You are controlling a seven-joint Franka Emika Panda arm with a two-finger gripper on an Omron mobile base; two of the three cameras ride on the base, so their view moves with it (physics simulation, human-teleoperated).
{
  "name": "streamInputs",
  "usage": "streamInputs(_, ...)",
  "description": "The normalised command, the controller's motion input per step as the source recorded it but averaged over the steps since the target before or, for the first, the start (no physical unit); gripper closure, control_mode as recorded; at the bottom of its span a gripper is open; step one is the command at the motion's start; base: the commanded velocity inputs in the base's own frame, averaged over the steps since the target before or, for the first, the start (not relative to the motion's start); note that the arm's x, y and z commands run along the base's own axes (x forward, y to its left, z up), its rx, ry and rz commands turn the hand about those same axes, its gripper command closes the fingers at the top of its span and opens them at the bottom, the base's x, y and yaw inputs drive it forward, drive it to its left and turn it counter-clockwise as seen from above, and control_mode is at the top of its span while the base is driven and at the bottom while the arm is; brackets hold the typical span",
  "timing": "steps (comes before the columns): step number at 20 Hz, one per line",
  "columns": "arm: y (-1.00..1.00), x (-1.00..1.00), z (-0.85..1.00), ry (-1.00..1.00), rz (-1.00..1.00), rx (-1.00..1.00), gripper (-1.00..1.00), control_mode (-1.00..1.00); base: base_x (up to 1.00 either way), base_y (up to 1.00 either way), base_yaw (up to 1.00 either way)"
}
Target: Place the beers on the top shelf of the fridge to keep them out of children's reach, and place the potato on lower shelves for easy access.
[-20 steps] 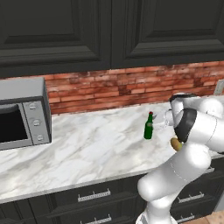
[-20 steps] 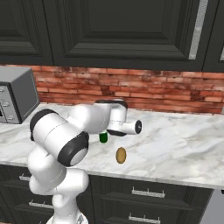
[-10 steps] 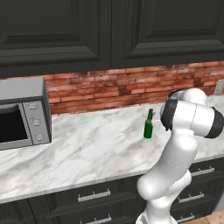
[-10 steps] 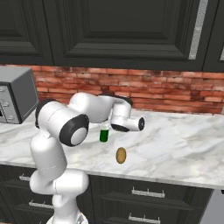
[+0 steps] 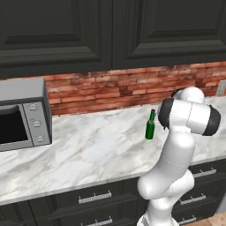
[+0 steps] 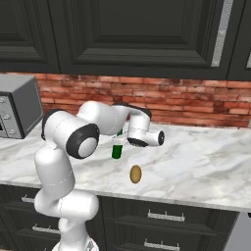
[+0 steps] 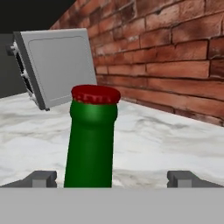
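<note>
A dark green beer (image 7: 92, 140) with a red cap stands upright on the marble counter, its neck between my open gripper's (image 7: 113, 178) fingertips and closer to the left fingertip (image 7: 41, 178). No finger touches it. The same beer (image 5: 150, 126) stands just left of my arm, and from the right my hand (image 6: 145, 138) sits level with the beer (image 6: 116, 149) and close beside it. The golden-brown potato (image 6: 136, 174) lies on the counter in front of the beer, near the front edge. The fridge and its shelves are out of view.
A grey microwave (image 5: 22, 115) stands at the counter's left end, seen beyond the bottle as the microwave (image 7: 57, 65). A red brick wall (image 5: 119, 88) backs the counter, dark cabinets (image 6: 137, 34) hang above, and drawers (image 6: 162, 215) sit below.
My arm has swung, its elbow rising over the counter, while the hand stays by the beer. The beer and the potato have not moved. The jaws stay open.
</note>
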Motion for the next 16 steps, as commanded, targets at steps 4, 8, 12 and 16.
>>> streamInputs(4, 0.26, 0.00, 0.00, 0.00, 0.03, 0.00, -1.00, -1.00, 0.00, 0.00, 0.00)
streamInputs(8, 0.32, -0.01, 0.00, 0.00, 0.03, -0.01, -1.00, -1.00, 0.00, 0.00, 0.00)
streamInputs(12, 0.18, -0.06, 0.00, 0.00, 0.02, 0.00, -1.00, -1.00, 0.00, 0.00, 0.00)
streamInputs(16, 0.06, -0.01, 0.00, 0.00, 0.01, 0.00, -1.00, -1.00, 0.00, 0.00, 0.00)
